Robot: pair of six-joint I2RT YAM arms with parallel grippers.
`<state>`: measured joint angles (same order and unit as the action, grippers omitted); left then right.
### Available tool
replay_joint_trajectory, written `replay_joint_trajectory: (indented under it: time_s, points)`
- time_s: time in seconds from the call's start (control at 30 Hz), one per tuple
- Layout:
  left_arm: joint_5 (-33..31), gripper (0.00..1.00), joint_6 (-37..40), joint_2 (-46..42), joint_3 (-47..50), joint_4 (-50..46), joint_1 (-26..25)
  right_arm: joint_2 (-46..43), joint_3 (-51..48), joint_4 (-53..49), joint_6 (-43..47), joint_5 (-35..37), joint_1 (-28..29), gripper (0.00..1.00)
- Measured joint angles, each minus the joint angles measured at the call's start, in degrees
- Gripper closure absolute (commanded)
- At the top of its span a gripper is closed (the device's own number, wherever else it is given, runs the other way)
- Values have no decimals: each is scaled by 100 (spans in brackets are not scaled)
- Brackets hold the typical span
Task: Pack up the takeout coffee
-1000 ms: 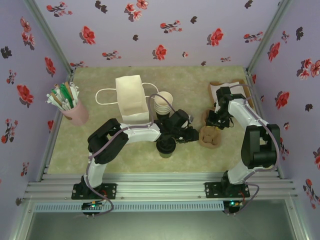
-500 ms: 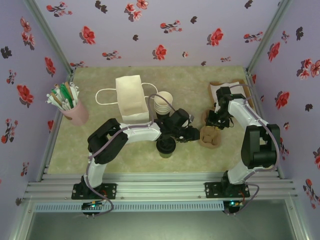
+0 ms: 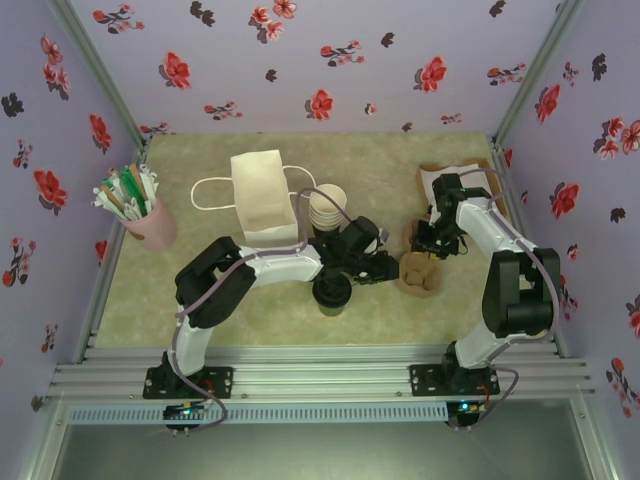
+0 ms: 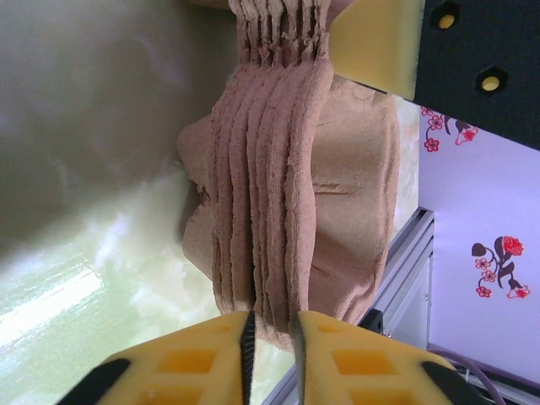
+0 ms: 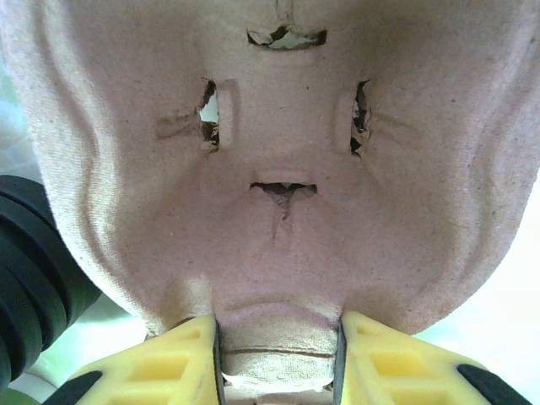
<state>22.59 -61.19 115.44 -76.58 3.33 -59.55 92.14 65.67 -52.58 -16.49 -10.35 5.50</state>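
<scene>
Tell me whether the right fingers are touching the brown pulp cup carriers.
Touching. In the right wrist view the cup carriers sit wedged between both right fingers, pulp pressed against each.

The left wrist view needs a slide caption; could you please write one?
Left gripper pinching the rim of a nested stack of brown pulp cup carriers, seen edge-on.

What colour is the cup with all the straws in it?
The cup is pink. The top external view shows it best.
</scene>
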Motion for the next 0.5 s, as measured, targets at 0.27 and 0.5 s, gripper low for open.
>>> replay_joint_trajectory:
  time_s: [0.27, 0.5]
  points:
    - [-2, 81, -2, 0, 0, -13, 0, 0, 0, 0, 0, -2, 0, 66]
    - [2, 76, -2, 4, -22, -31, 0, 0, 0, 0, 0, -2, 0, 66]
